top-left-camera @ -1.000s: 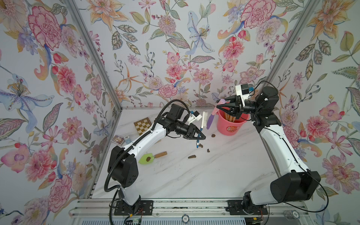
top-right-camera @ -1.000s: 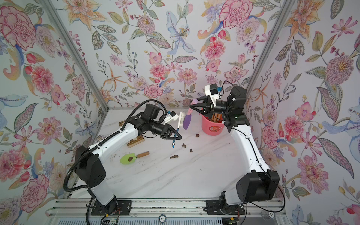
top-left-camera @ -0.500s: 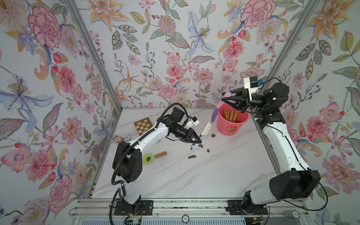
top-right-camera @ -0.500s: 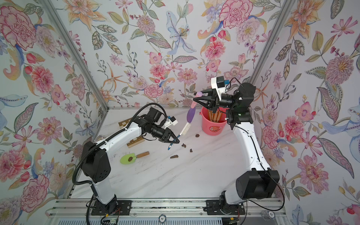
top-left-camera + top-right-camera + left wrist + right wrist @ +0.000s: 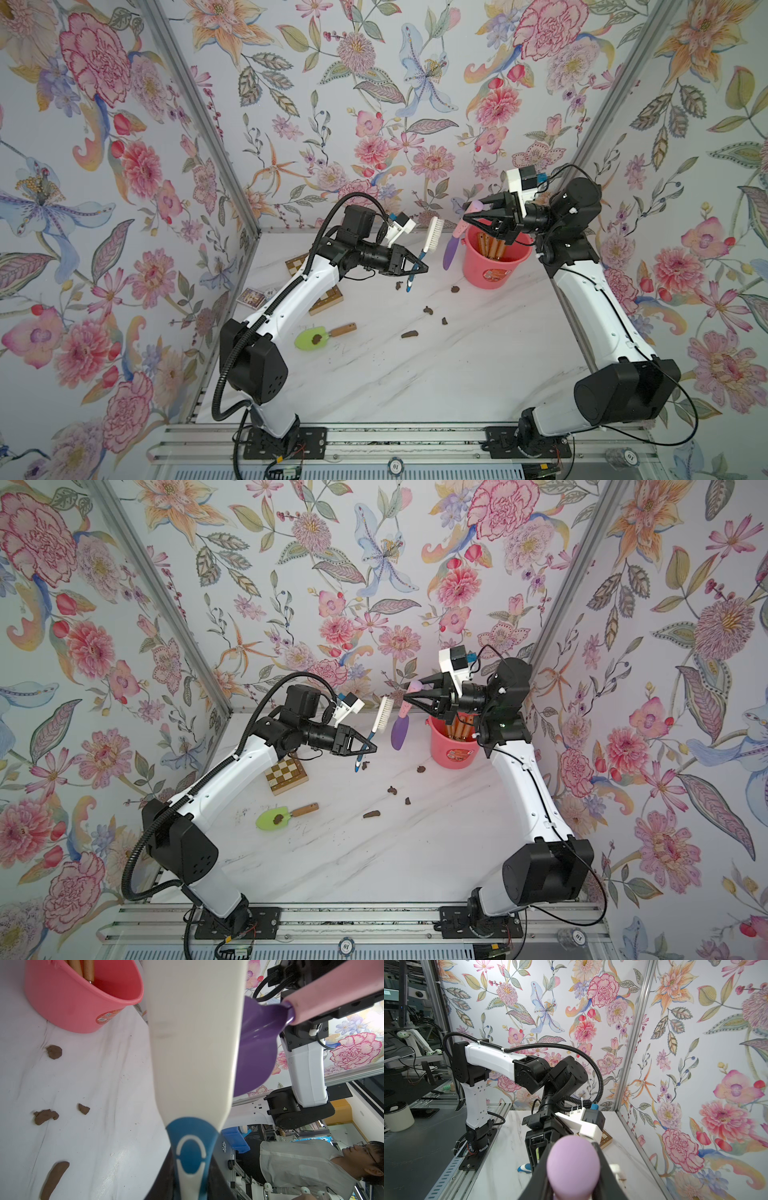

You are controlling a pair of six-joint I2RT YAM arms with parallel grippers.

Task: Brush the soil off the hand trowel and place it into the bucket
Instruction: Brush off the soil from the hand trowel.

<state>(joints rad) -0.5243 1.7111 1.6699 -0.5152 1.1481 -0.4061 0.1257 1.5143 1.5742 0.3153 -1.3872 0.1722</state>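
Pinched shut with the left gripper (image 5: 419, 268) on the blue lower handle of a white scrubbing brush (image 5: 429, 243). Held nearly upright, bristle head up and turned toward the right arm, blue tip pointing down above the marble tabletop (image 5: 415, 374).

Clamped narrow with the right gripper (image 5: 471, 212) around the pink handle of the purple hand trowel (image 5: 451, 253), close to the handle's rounded end. Hung blade-down in the air, just beside the bucket (image 5: 490, 268) and outside its rim, between bucket and brush, with a small gap to the bristles in both top views.

Bucket upright at the back right of the tabletop, with wooden tool handles (image 5: 490, 245) leaning inside.

Scattered on the marble between the arms, dark brown soil lumps (image 5: 409, 333), one of them near the bucket's foot.

Nearer the left arm, a green trowel (image 5: 309, 340) with a wooden handle, lying flat, a brown lump on its blade. Beyond it, a small chessboard (image 5: 286, 773), partly under the left arm.
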